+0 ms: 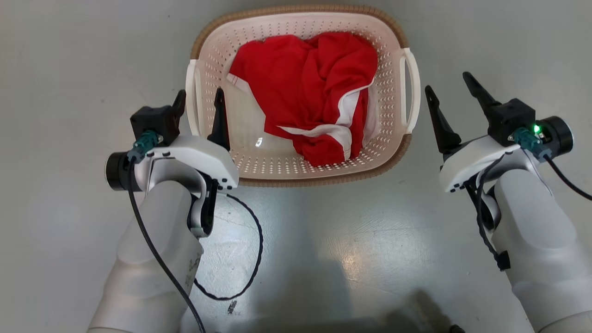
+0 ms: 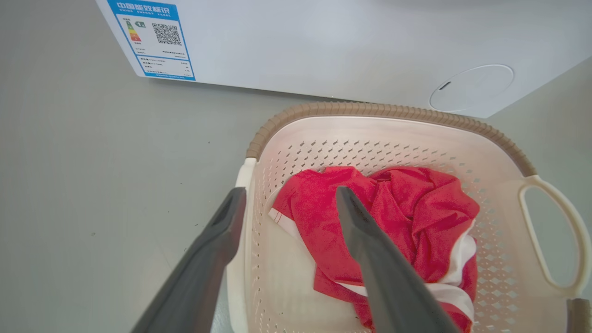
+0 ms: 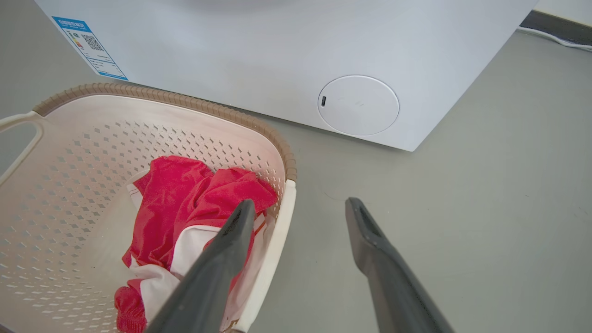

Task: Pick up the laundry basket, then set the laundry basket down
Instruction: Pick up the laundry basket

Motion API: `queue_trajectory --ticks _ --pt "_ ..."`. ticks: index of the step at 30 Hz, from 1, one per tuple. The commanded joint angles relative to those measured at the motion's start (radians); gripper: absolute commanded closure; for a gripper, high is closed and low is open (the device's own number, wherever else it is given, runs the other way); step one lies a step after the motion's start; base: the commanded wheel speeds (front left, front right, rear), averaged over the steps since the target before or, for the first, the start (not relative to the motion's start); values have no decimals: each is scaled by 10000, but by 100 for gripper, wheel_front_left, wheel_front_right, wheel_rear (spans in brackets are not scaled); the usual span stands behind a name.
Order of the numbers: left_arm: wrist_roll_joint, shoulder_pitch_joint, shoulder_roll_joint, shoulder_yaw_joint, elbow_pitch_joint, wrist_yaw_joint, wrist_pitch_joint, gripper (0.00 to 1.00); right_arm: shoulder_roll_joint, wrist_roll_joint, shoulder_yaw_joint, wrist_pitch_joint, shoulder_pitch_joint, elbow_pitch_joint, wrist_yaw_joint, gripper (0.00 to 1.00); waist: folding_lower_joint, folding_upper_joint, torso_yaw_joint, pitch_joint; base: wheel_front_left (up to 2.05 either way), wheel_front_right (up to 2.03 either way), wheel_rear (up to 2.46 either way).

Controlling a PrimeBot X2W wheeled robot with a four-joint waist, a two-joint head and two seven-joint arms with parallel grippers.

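The laundry basket stands on the grey floor in the upper middle of the head view, with a red garment with white stripes lying inside it. The left gripper is released, and its two fingers stand on either side of the left handle, one outside the basket and one inside. The right gripper is also released and waits just beside the right handle, apart from it as far as I can tell. In the left wrist view a white washing machine is behind the basket. I judge that the task is at its beginning: nothing is grasped, and lifting and setting down are not yet done.
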Motion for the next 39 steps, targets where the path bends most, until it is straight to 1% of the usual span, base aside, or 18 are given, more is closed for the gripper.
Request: queue_trajectory --ticks 1,10,16,30,39 --pt "7 -29 164 170 -86 92 -61 0 -7 103 199 -136 132 -120 60 0 0 0 12 114 0 0 0" --pt "182 -314 164 236 36 341 -61 0 -114 143 244 -136 21 -43 60 0 0 0 101 515 0 0 0" --pt "288 -473 164 360 -6 385 -61 0 -140 159 245 -136 -111 -56 60 0 0 0 161 822 0 0 0" --pt "346 -1196 164 223 118 434 -61 0 -216 179 242 -136 -689 61 60 0 0 0 320 1824 0 0 0" --pt "421 -1520 164 160 297 462 -61 0 -51 217 317 -136 -957 255 60 0 0 0 335 2142 0 0 0"
